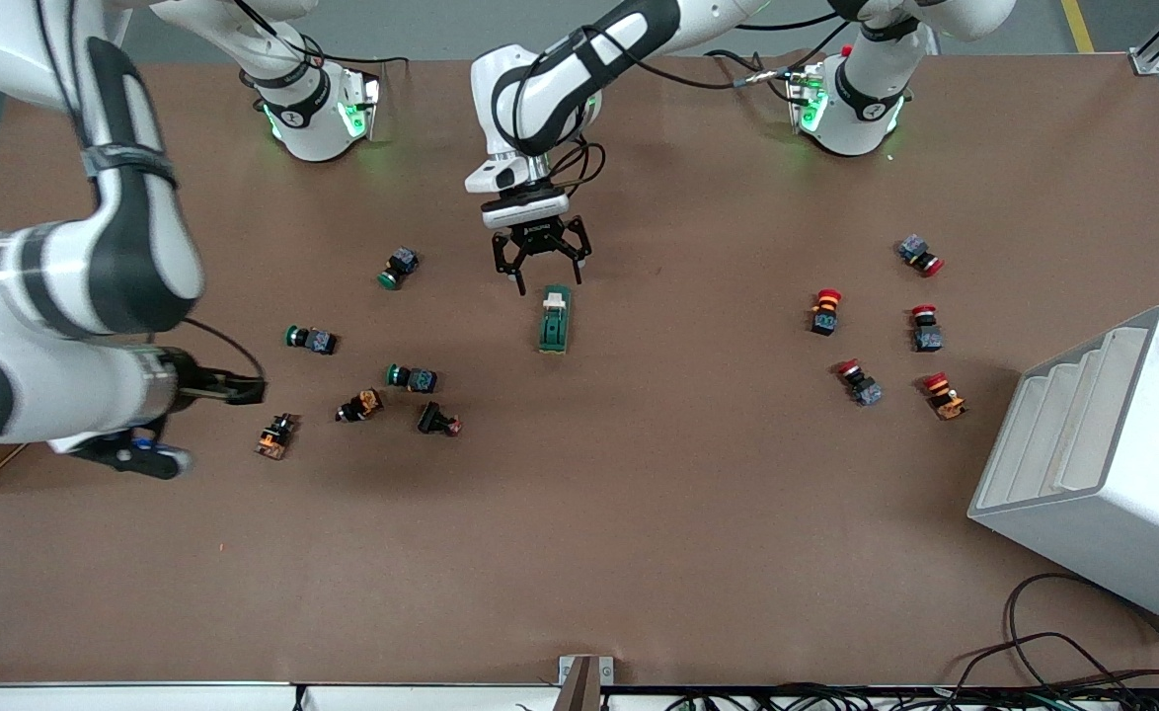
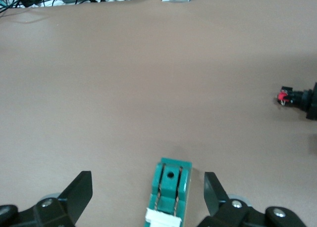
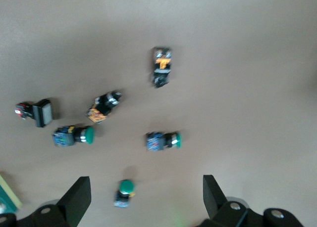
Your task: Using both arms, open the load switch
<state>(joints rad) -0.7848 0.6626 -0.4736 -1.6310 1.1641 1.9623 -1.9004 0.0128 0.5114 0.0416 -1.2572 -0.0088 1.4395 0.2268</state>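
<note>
Our left claw (image 1: 541, 259) hangs released over the switch (image 1: 555, 320)'s white end. We should lower squarely, straddling it. Our right claw (image 3: 143, 197), also released, is moving near the green buttons (image 3: 163, 140).

My left wrist view's edge is cutting off the load switch (image 2: 168, 197) at its white end, and my right pincer's (image 1: 244, 388) fingertips are standing apart.

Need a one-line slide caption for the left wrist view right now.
Left claw open above the white-capped end of the green load switch, brown table all around it.
</note>
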